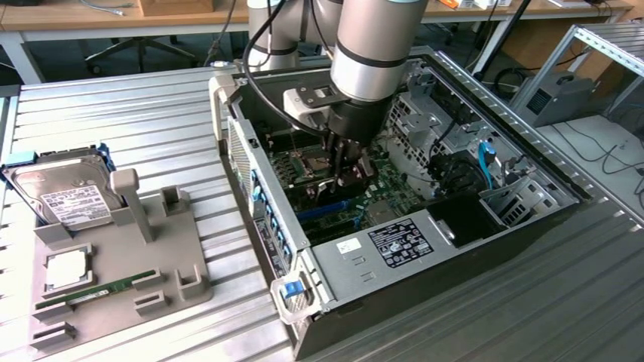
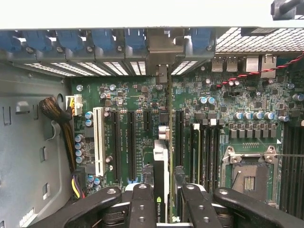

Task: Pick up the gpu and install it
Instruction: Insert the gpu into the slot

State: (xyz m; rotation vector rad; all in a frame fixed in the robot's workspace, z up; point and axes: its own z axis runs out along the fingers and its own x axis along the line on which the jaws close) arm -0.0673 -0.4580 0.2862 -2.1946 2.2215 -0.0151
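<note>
The gripper (image 2: 165, 195) is down inside the open computer case (image 1: 443, 253). It is closed partway on the graphics card (image 2: 161, 147), with one black finger (image 2: 141, 204) pressed against each flat face. The card stands on edge directly beneath the gripper and runs straight ahead of the fingers. In the wrist view it appears as a thin upright line, with a pale strip and a green logo close to the fingers.

The card's far end reaches the grey metal bracket (image 2: 161, 52) at the case's rear wall, among the blue clips (image 2: 102, 40). The green motherboard (image 2: 137, 95) lies below the gripper, and the card is lined up with the long black slots there. Whether its lower edge is seated in a slot cannot be told.

A white slot (image 2: 99, 140) lies to one side of the card and an empty processor socket (image 2: 249, 173) to the other.

Outside the case and well apart from the gripper, a grey tray (image 1: 151, 264) holds a hard drive (image 1: 65, 197) and a narrow green memory stick (image 1: 101, 290).
</note>
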